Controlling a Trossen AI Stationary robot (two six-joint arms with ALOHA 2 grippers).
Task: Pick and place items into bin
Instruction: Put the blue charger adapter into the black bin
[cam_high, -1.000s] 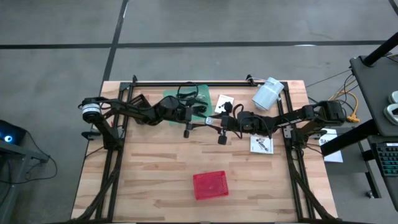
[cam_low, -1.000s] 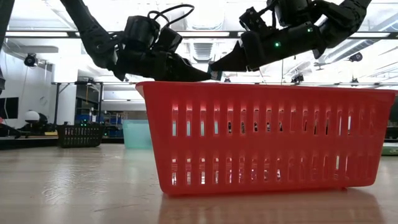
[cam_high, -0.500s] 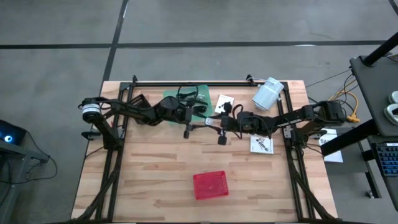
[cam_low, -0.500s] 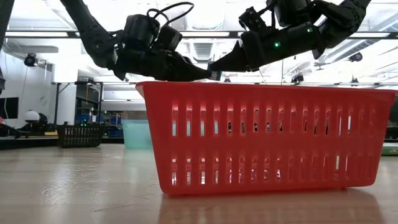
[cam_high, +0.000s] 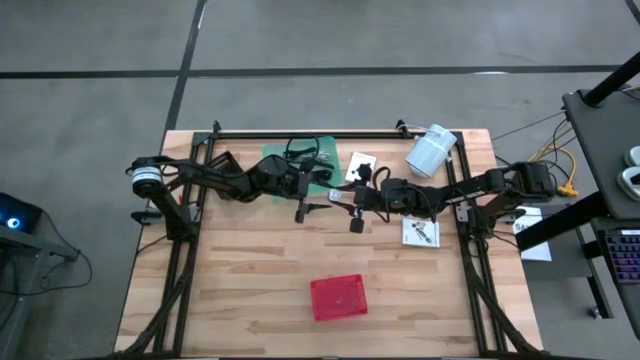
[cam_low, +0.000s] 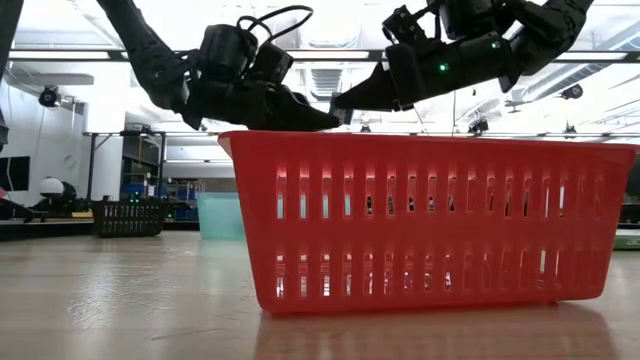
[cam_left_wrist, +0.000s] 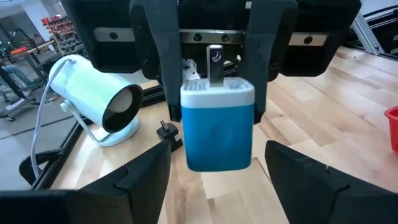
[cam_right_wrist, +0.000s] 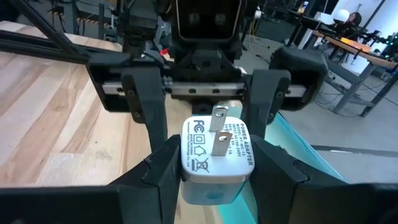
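A small power adapter (cam_left_wrist: 217, 127) with a blue body and a white pronged end hangs in the air over the table's middle (cam_high: 334, 195), between the two grippers. My right gripper (cam_right_wrist: 217, 158) reaches in from the table's right side and is shut on it. My left gripper (cam_left_wrist: 217, 152) comes from the left. Its open fingers stand on either side of the adapter's blue end without touching it. Two white cards (cam_high: 360, 165) (cam_high: 421, 232) lie flat on the table. The red bin (cam_high: 338, 297) stands toward the near edge. My right gripper pinches the adapter's white pronged end (cam_right_wrist: 189, 155) between its two fingers (cam_right_wrist: 163, 165), one on each side face. The fingers come level from the table's right and lie along the adapter. It is lifted clear and level, prongs toward my right wrist and blue body toward my left gripper.
A large white cylinder (cam_high: 431, 150) lies near the far right corner, and a green bin stands under the left arm. A tiny black part (cam_left_wrist: 166, 130) sits on the wood beside the cylinder. The red bin (cam_low: 430, 220) fills the low view's foreground.
My right gripper has risen a little with the adapter; in the low view its fingertips stand higher above the bin's rim than before. My left gripper has kept its place.
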